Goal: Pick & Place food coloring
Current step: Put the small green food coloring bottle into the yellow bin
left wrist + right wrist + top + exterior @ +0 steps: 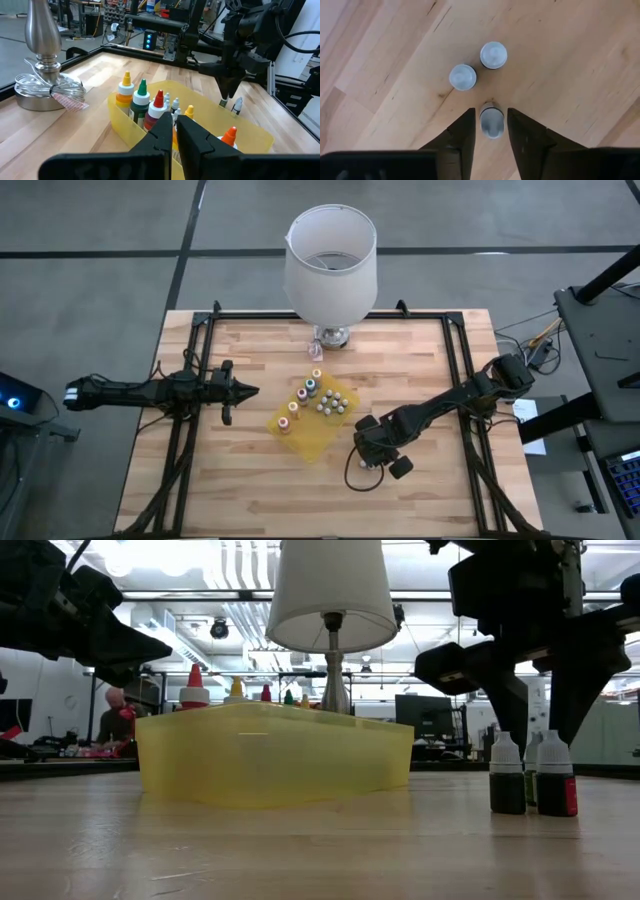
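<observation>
Three small white-capped bottles (492, 121) are standing together on the bare table (230, 470), beside the yellow tray (312, 438). The right claw (490, 131) is hanging released around one; the left claw (250, 391) is waiting clenched.

Tray (312, 438) mid-desk (250, 480), food coloring bottles (308, 389) and small capped ones inside. Lamp (331, 265) behind the tray at the desk's far edge. Right of the tray, three bottles (463, 77) on the wood under the right hand (372, 463). Left hand (243, 391) left of the tray.
</observation>
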`<move>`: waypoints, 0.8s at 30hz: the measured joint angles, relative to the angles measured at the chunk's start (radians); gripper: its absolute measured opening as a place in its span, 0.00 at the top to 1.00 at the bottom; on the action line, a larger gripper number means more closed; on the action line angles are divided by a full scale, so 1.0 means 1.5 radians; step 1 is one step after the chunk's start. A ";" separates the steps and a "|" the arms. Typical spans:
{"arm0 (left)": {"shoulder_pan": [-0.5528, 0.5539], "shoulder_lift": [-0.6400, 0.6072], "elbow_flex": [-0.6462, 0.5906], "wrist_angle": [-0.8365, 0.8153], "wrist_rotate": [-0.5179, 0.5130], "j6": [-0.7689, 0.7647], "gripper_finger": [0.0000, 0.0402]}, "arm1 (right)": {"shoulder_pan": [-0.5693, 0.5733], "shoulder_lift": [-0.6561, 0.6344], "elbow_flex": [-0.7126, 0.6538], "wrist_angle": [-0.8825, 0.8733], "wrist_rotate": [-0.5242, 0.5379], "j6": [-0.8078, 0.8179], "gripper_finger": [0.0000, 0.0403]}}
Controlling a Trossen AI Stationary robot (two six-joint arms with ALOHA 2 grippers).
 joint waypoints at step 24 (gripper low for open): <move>0.000 0.000 0.000 0.000 0.000 0.000 1.00 | -0.049 0.000 0.101 -0.148 0.002 0.047 0.89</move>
